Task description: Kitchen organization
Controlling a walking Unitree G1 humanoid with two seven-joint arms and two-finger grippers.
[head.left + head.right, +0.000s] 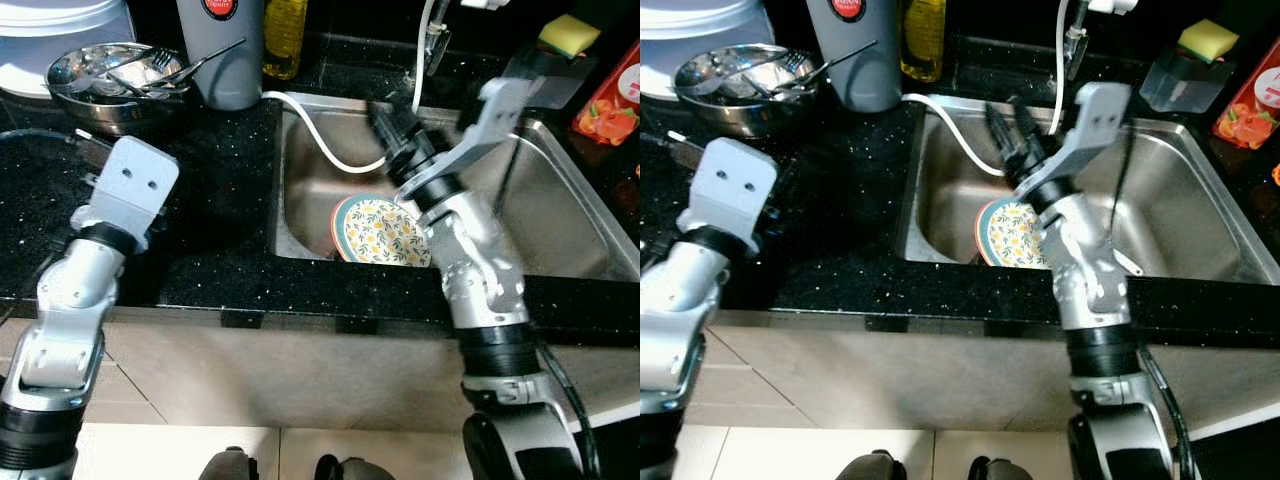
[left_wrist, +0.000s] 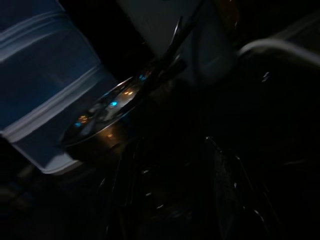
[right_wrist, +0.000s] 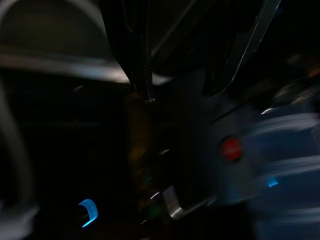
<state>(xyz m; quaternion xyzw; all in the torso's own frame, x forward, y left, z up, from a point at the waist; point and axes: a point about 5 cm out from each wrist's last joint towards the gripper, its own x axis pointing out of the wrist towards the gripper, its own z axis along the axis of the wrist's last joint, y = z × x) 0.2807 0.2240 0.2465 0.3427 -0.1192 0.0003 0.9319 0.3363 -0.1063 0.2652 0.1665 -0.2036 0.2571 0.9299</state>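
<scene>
While our right claw [image 1: 1012,128] hovers empty, fingers parted, over sink [image 1: 1200,215], floral plate [image 1: 1012,235] leans inside, just below. We judge reach step; next: descend, grip rim. Left claw's opening: cannot tell.

The plate [image 1: 378,231] in the sink [image 1: 560,215] is slightly covered by the right arm, but its far edge can be seen. The right hand [image 1: 1012,128] points about level over the sink; in the right wrist view its fingers [image 3: 135,45] are dark smears against a blurred background, with only a red dot recognisable. The left hand sits behind its own wrist block, fingers out of sight. The left wrist view is nearly black: the bowl [image 2: 107,115] rim glints, the rest is lost in shade. The white bucket [image 1: 60,30], grey canister [image 1: 220,50] and yellow bottle [image 1: 284,35] are cut off by the top edge.
</scene>
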